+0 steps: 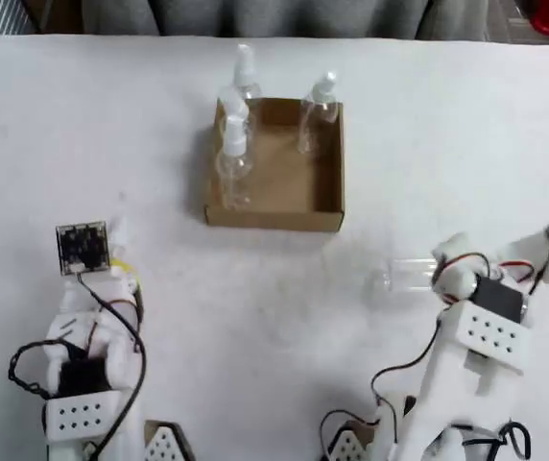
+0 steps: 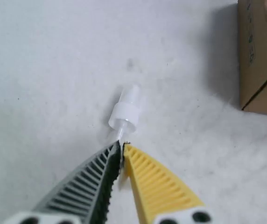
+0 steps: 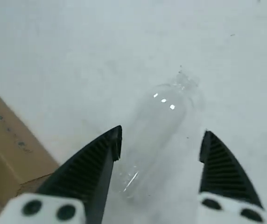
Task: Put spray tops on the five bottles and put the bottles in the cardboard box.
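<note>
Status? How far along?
Done: four capped bottles stand in the box, it seems. In hand: left fingers shut on the last top's tube; right fingers open around the uncapped bottle lying on the table. Left: cap it, box it.

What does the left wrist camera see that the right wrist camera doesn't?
Left wrist view: the left gripper shut on a loose spray top lying on the table. Right wrist view: the right gripper open astride a clear bottle without a top, lying on its side. Both: the white table and a corner of the cardboard box.
</note>
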Controlling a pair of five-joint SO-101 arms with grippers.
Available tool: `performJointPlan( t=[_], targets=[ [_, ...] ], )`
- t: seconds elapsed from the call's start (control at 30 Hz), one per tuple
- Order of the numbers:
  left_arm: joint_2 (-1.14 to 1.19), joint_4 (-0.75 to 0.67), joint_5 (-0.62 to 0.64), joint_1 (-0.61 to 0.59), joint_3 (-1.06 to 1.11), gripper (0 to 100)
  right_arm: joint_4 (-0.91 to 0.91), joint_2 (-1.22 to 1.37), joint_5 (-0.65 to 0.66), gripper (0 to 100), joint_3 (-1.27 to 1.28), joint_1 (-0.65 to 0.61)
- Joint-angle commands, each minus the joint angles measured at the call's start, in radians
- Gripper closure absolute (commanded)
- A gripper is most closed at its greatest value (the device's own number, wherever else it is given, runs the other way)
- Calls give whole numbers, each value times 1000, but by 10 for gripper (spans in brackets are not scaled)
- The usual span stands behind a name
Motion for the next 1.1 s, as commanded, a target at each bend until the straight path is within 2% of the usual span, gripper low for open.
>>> performJointPlan(
  t=[0.0,0.27,0.47,0.7,1.07],
  targets=[
    [-12,-25,-11,-7,-5,980,-30,-21,-38,681,-9,-56],
    [-12,-25,-9,-4,-5,980,-35,-5,-186,677,-23,-84],
    [-12,-23,-9,33,-5,980,-208,156,-351,680,-15,-85],
    [-15,3,-9,33,-5,980,-220,326,-353,677,-92,-77],
    [-15,5,-9,33,-5,980,-320,386,-350,676,-94,-16]
  ],
)
